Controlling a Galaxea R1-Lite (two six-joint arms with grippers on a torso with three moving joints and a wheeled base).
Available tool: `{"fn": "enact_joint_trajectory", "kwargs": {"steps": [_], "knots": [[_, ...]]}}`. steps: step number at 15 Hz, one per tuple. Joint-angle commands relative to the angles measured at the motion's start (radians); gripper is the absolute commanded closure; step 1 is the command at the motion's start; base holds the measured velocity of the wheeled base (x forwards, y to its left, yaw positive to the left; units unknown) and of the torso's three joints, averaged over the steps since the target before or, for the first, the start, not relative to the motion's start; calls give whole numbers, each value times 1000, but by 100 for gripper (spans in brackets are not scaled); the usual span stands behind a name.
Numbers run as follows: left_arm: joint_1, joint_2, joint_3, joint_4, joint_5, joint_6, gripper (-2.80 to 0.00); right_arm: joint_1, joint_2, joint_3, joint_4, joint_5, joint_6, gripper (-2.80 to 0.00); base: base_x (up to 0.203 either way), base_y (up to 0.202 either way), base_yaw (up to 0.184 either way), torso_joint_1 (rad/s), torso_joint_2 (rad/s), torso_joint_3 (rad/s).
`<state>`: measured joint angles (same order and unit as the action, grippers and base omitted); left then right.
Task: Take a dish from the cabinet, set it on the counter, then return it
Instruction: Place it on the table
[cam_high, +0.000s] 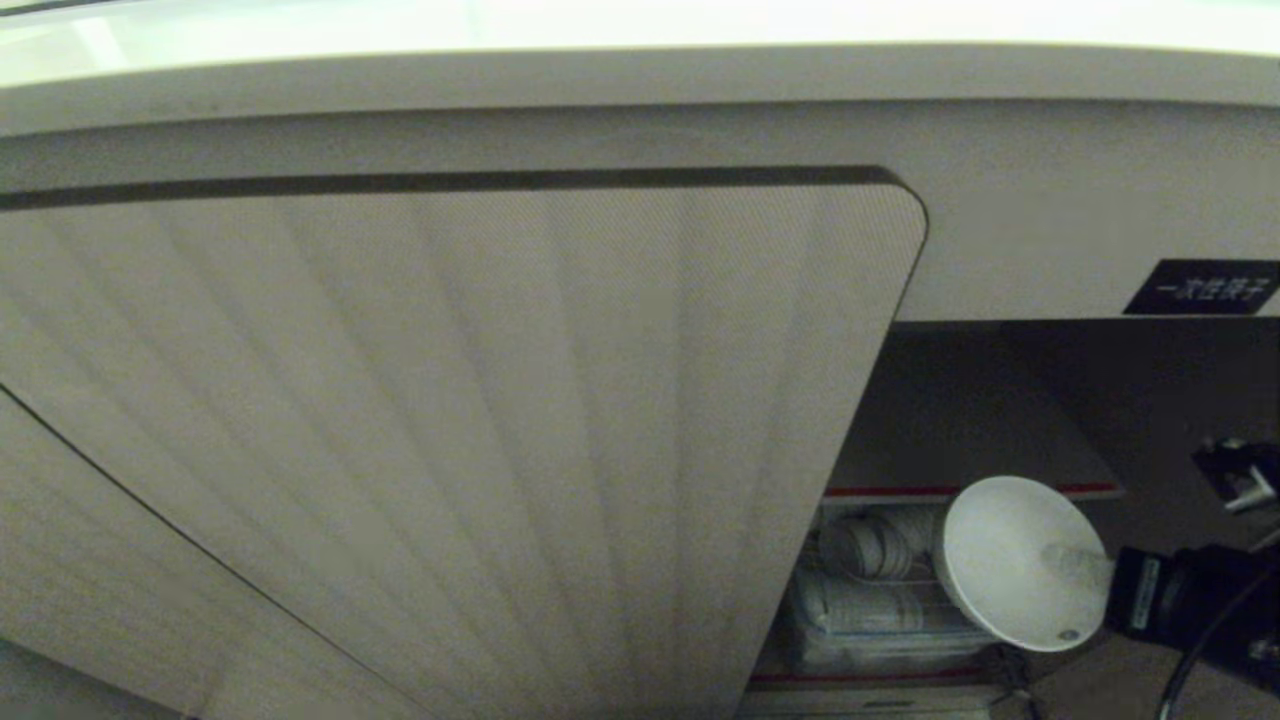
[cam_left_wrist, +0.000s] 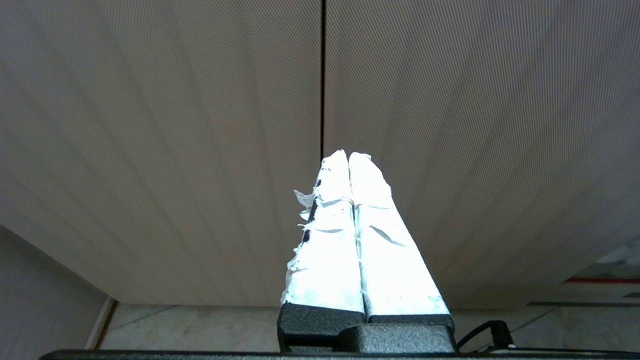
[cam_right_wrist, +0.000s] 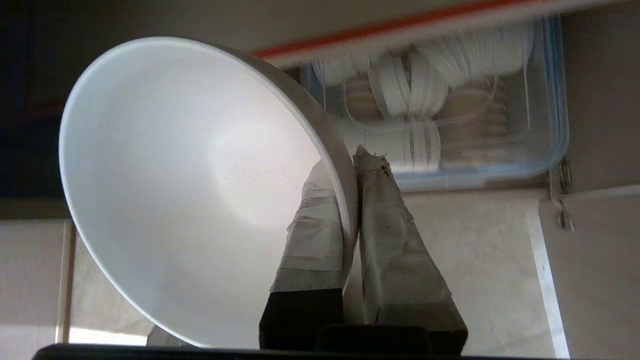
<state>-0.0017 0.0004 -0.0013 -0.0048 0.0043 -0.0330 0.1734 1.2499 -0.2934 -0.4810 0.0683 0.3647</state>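
The dish (cam_high: 1010, 575) is a plain white round bowl, held tilted on edge in front of the open cabinet (cam_high: 980, 420), level with its red-edged shelf (cam_high: 900, 491). My right gripper (cam_high: 1085, 570) reaches in from the right and is shut on the dish's rim (cam_right_wrist: 345, 200), one taped finger (cam_right_wrist: 312, 235) inside the bowl and the other outside. The dish (cam_right_wrist: 190, 190) fills much of the right wrist view. My left gripper (cam_left_wrist: 348, 156) is shut and empty, pointing at the ribbed beige doors (cam_left_wrist: 200, 150). The counter (cam_high: 640, 30) shows as a bright strip along the top.
A ribbed cabinet door (cam_high: 450, 440) fills the left and middle of the head view. Inside, a clear blue-rimmed bin (cam_right_wrist: 500, 125) holds stacked white plates (cam_high: 870, 545). A small black label (cam_high: 1200, 287) sits above the opening. A metal hinge (cam_high: 1240, 480) juts out at right.
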Motion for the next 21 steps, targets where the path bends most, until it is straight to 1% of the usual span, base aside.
{"fn": "enact_joint_trajectory", "kwargs": {"steps": [1,6,9,13,16,19,21], "knots": [[0,0,0,-1,0,-1,0,6,-53,-1,46,2,2,0,0,0,0,0,0,0],[0,0,0,-1,2,-1,0,25,-123,0,148,2,0,0,0,0,0,0,0,0],[0,0,0,-1,0,-1,0,53,-165,3,219,2,-1,0,0,0,0,0,0,0],[0,0,0,0,0,-1,0,66,-191,50,235,3,-46,0,0,0,0,0,0,0],[1,0,1,0,0,-1,0,66,-242,104,243,27,-71,0,0,0,0,0,0,0],[0,0,0,-1,0,-1,0,67,-312,112,340,49,-72,0,0,0,0,0,0,0],[0,0,0,0,0,-1,0,66,-342,112,383,75,-72,0,0,0,0,0,0,0]]}}
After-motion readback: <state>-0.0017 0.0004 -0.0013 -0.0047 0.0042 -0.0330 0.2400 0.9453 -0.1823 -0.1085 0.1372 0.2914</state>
